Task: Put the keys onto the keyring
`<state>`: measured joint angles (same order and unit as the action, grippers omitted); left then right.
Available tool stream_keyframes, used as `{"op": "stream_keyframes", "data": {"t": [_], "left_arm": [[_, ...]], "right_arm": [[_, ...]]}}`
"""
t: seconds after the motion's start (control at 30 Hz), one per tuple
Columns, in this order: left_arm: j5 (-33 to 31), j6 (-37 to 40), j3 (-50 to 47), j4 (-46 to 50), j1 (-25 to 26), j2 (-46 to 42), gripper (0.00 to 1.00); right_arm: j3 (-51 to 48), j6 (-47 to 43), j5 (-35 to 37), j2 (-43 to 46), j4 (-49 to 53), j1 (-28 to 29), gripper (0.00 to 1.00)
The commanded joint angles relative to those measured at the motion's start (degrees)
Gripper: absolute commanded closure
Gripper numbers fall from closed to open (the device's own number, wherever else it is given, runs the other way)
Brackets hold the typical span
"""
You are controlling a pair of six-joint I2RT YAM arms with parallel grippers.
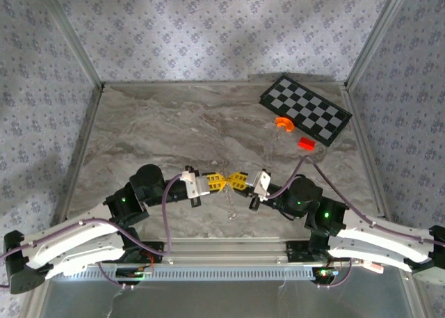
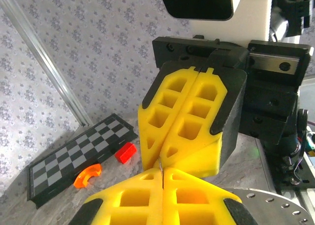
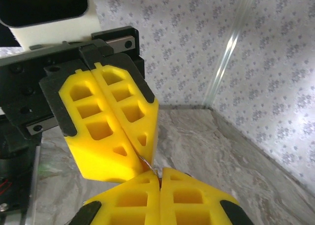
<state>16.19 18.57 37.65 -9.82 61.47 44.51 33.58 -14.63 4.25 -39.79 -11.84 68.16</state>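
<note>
Both grippers are clenched and meet nose to nose above the middle of the table (image 1: 139, 137): left gripper (image 1: 222, 182) coming in from the left, right gripper (image 1: 235, 180) from the right, tips touching or all but.

The work sits exactly at that junction, so neither arm is nearer. In the right wrist view a thin wire arc, which we read as the keyring (image 3: 146, 162), runs from the left gripper's tip into the seam of the right gripper's fingers. In the left wrist view a metal sliver (image 2: 160, 172) stands out of the left gripper's own seam, its long axis in line with the seam and pointing at the opposing tip (key edge-on or ring wire, we can't tell). So each is pinched on thin metal, but which one has what isn't resolvable.

The chain (image 1: 230, 205) hangs straight down from the junction, towards the table.

We can't pick out the keys as separate pieces.

Our call: the next move is the right gripper opening.
</note>
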Motion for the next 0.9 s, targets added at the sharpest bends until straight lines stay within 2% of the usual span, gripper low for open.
{"op": "stream_keyframes", "data": {"t": [0.0,0.07,0.2,0.37,0.5,0.63,0.77,0.87], "left_arm": [[3.3,0.6,0.0,-0.6,0.5,-0.3,1.0],[2.6,0.5,-0.1,-0.7,0.6,-0.4,1.0],[1.4,0.2,-0.2,-0.7,0.5,-0.9,1.0],[1.5,-0.8,-0.7,-0.7,-0.2,-1.2,1.0],[3.6,-3.0,-2.4,-2.5,-1.6,-2.7,1.0],[7.1,-5.8,-3.8,-4.6,-4.2,-4.1,1.0],[10.9,-7.4,-4.3,-5.8,-5.4,-5.1,1.0],[13.2,-8.2,-4.5,-6.3,-6.0,-5.9,1.0]], "right_arm": [[1.6,-1.9,8.5,-0.6,-1.6,0.9,0.99],[1.1,-2.2,5.8,-0.1,-2.0,1.3,0.92],[0.3,-2.9,0.7,2.5,-1.0,1.3,0.69],[1.2,0.6,-2.4,5.3,5.8,0.0,0.52],[3.1,5.3,-9.6,8.2,12.8,-5.2,0.42],[4.2,10.2,-23.2,8.7,17.2,-13.3,0.39],[3.8,11.3,-28.9,8.0,18.7,-17.4,0.4],[2.3,11.9,-31.6,8.4,16.0,-18.7,0.44]]}}
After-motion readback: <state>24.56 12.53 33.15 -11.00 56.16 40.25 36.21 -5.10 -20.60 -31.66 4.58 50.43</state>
